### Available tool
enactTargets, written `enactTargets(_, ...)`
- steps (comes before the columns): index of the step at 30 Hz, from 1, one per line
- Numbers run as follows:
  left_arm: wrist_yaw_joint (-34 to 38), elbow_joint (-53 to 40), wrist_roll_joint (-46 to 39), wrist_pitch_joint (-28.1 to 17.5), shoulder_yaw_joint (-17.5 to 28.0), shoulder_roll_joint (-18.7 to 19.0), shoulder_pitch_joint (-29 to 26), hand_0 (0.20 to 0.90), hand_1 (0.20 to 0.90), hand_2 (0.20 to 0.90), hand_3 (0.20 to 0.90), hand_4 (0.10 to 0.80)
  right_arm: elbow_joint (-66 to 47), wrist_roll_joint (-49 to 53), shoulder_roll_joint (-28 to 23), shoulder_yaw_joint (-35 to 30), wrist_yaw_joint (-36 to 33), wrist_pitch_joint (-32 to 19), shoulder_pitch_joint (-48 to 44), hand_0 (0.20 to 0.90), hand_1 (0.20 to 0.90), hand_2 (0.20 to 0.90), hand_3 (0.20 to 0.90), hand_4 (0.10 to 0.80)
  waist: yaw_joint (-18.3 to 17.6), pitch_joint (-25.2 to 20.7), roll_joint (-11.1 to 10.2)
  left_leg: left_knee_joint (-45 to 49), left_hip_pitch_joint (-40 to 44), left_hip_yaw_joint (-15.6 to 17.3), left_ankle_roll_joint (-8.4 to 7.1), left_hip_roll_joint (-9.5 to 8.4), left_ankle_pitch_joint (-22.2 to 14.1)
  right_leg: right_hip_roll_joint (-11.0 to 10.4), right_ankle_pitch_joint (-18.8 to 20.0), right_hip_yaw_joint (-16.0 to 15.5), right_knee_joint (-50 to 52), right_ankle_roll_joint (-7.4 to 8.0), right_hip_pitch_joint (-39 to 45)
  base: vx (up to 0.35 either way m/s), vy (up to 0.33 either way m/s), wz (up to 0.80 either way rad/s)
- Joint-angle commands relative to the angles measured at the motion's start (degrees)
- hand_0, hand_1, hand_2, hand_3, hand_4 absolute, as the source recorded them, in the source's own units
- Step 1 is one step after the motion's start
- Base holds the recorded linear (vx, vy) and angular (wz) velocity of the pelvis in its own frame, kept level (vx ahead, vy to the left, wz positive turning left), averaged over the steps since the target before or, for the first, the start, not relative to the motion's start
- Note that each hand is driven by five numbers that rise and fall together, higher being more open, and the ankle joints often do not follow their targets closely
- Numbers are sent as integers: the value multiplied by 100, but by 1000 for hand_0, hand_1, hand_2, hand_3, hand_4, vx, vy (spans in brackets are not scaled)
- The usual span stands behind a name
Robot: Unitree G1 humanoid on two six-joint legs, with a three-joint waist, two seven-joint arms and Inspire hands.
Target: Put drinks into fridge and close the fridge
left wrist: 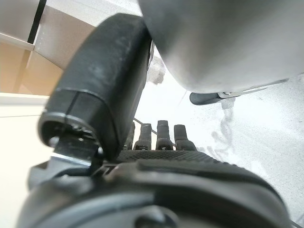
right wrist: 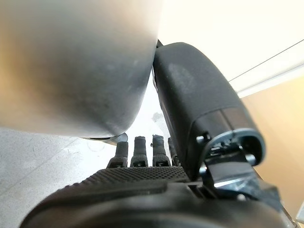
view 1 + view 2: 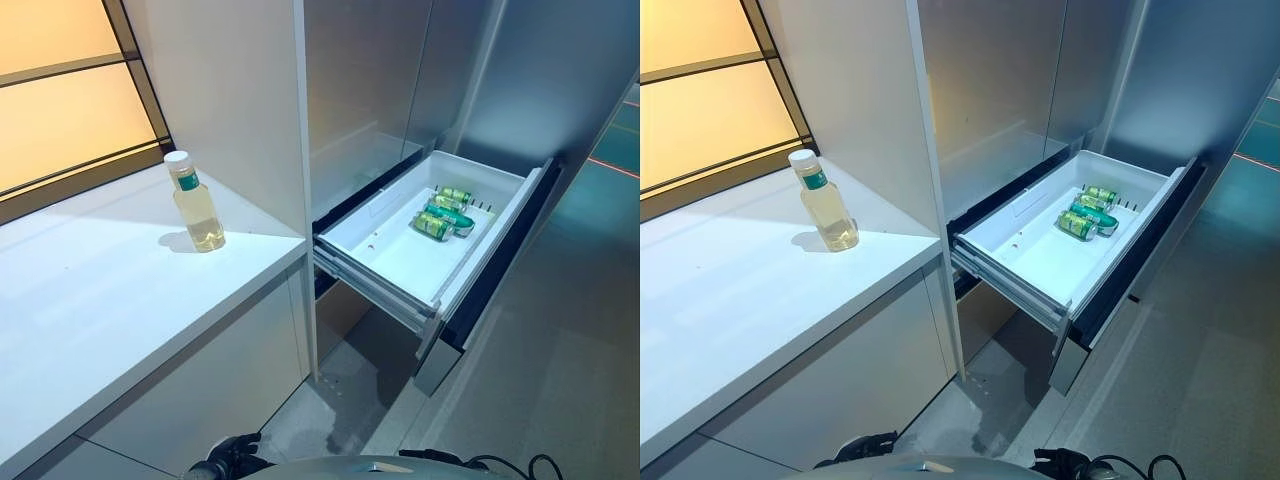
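A clear bottle [image 3: 196,206] of pale yellow drink with a white cap stands upright on the white counter [image 3: 100,300], near its far right corner. To its right the white fridge drawer [image 3: 395,262] is pulled out. Green cans [image 3: 442,214] lie on their sides at the drawer's far right end. My left hand [image 1: 164,164] hangs low over the floor with its fingers [image 1: 162,135] relaxed and holds nothing. My right hand [image 2: 137,178] also hangs low, with its fingers [image 2: 140,151] relaxed and empty. Both hands are far from the bottle and the drawer.
The fridge's grey upper doors [image 3: 370,80] stand shut above the drawer. A white side panel [image 3: 225,100] separates the counter from the fridge. A window [image 3: 60,100] runs behind the counter. Grey floor [image 3: 560,360] lies in front of the drawer.
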Motion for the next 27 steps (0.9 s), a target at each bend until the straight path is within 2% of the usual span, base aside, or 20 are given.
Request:
enactTargets(1, -219, 255, 64, -205, 25, -248, -258, 900, 900, 900, 900, 800, 245, -101, 256, 237, 155, -69, -130, 900, 900, 900, 900, 800, -17, 26, -86, 33, -105, 350, 180, -226, -196, 5, 70, 85, 261, 225, -155, 0, 0, 0)
enactTargets(8, -28, 180, -146, -385, 112, -189, -304, 900, 900, 900, 900, 800, 193, -155, 182, 223, 214, -97, -103, 900, 900, 900, 900, 800, -40, 58, -74, 33, -118, 348, 182, -224, -193, 10, 68, 97, 269, 224, -175, 0, 0, 0)
enactTargets(10, 216, 136, -44, -592, 152, -156, -337, 900, 900, 900, 900, 800, 199, -165, 145, 211, 250, -97, -101, 900, 900, 900, 900, 800, -41, 54, -72, 33, -121, 347, 178, -223, -192, 10, 70, 95, 262, 228, -171, 0, 0, 0)
enactTargets(12, 457, 41, 410, -893, 92, -89, -379, 900, 900, 900, 900, 800, 192, -140, 101, 223, 285, -75, -114, 900, 900, 900, 900, 800, -38, 51, -72, 33, -126, 344, 170, -221, -185, 11, 70, 95, 260, 229, -169, 0, 0, 0)
enactTargets(14, 539, -180, 811, -1253, -165, 15, -460, 900, 900, 900, 900, 800, 153, -108, 26, 269, 336, -33, -129, 900, 900, 900, 900, 800, -42, 55, -60, 33, -139, 350, 157, -210, -173, 14, 66, 102, 269, 234, -183, 0, 0, 0)
enactTargets(16, 449, -370, 819, -1411, -322, 88, -520, 900, 900, 900, 900, 800, 122, -100, -27, 302, 362, 0, -142, 900, 900, 900, 900, 800, -44, 62, -42, 33, -152, 360, 152, -201, -163, 16, 59, 110, 281, 238, -201, 0, 0, 0)
enactTargets(18, -211, -1095, 510, -1377, -519, 318, -626, 900, 900, 900, 900, 800, 2, -93, -188, 326, 448, 92, -150, 900, 900, 900, 900, 800, -42, 93, 2, 33, -176, 371, 144, -187, -151, 17, 55, 113, 300, 244, -235, 0, 0, 0)
enactTargets(19, -589, -1500, 307, -1249, -594, 419, -657, 900, 900, 900, 900, 800, -60, -101, -249, 328, 480, 136, -147, 900, 900, 900, 900, 800, -43, 103, 16, 33, -183, 373, 141, -183, -150, 18, 56, 113, 301, 247, -243, 0, 0, 0)
enactTargets(21, -1591, -2584, -195, -577, -831, 707, -717, 900, 900, 900, 900, 800, -221, -139, -381, 330, 550, 223, -122, 900, 900, 900, 900, 800, -59, 117, 52, 33, -197, 378, 142, -175, -147, 22, 64, 126, 297, 254, -261, -3, 16, 0)
enactTargets(22, -2439, -3353, -778, 97, -988, 986, -737, 900, 900, 900, 900, 800, -343, -180, -467, 324, 596, 283, -98, 900, 900, 900, 900, 800, -76, 125, 78, 33, -198, 387, 143, -166, -147, 28, 65, 142, 305, 265, -270, 0, 0, 0)
enactTargets(23, -2766, -3674, -1027, 356, -1007, 1092, -741, 900, 900, 900, 900, 800, -397, -198, -493, 328, 608, 308, -87, 900, 900, 900, 900, 800, -83, 128, 87, 33, -199, 390, 144, -162, -145, 29, 66, 149, 309, 268, -274, 0, 0, 0)
enactTargets(24, -3020, -3978, -1307, 521, -1019, 1201, -744, 900, 900, 900, 900, 800, -462, -216, -520, 337, 617, 342, -73, 900, 900, 900, 900, 800, -94, 132, 97, 33, -198, 397, 145, -155, -145, 30, 65, 156, 317, 270, -279, 0, 0, 0)
enactTargets(25, -3147, -4635, -1816, 1085, -950, 1385, -784, 900, 900, 900, 900, 800, -550, -246, -561, 332, 630, 383, -45, 900, 900, 900, 900, 800, -107, 139, 113, 33, -197, 405, 144, -147, -140, 27, 73, 163, 326, 280, -286, 8, 14, -3)
enactTargets(26, -3123, -5381, -2812, 1648, -721, 1545, -874, 900, 900, 900, 900, 800, -642, -258, -596, 309, 627, 412, 4, 900, 900, 900, 900, 800, -118, 141, 115, 33, -191, 398, 154, -150, -143, 24, 96, 172, 318, 296, -283, 0, 0, 0)
enactTargets(27, -3112, -5775, -3372, 2055, -534, 1525, -935, 900, 900, 900, 900, 800, -688, -250, -596, 301, 606, 425, 41, 900, 900, 900, 900, 800, -114, 136, 109, 33, -192, 390, 162, -156, -149, 20, 106, 173, 300, 299, -276, 0, 0, 0)
